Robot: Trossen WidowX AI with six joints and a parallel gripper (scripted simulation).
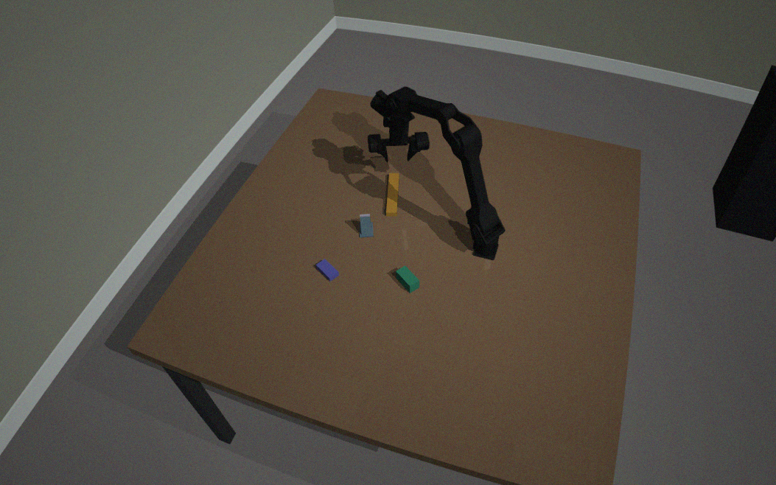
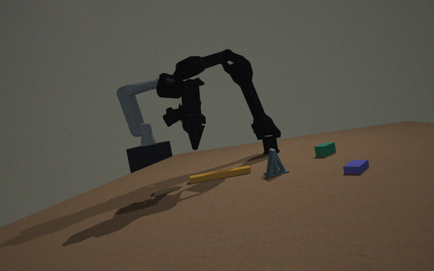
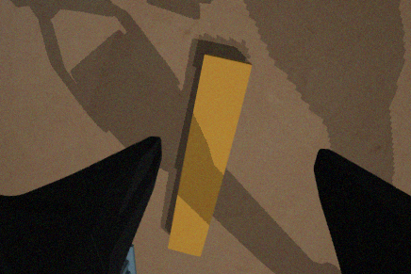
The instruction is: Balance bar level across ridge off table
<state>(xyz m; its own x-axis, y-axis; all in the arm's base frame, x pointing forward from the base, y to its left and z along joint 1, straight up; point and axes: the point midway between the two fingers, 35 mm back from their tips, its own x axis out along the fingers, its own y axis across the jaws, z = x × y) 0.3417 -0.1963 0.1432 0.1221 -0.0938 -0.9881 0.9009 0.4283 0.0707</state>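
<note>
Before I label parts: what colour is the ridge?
Light blue ridge; the exterior view shows it best.

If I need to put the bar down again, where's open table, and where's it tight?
Bare table spreads in front of the purple block and green block. It is tightest between the yellow bar and blue ridge, close to the arm's base.

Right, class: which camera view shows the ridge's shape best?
The exterior view: the ridge stands side-on as a blue triangular stand, apart from the bar. The top view shows it only as a small blue block from above; the wrist view shows just a blue sliver beside one finger.
</note>
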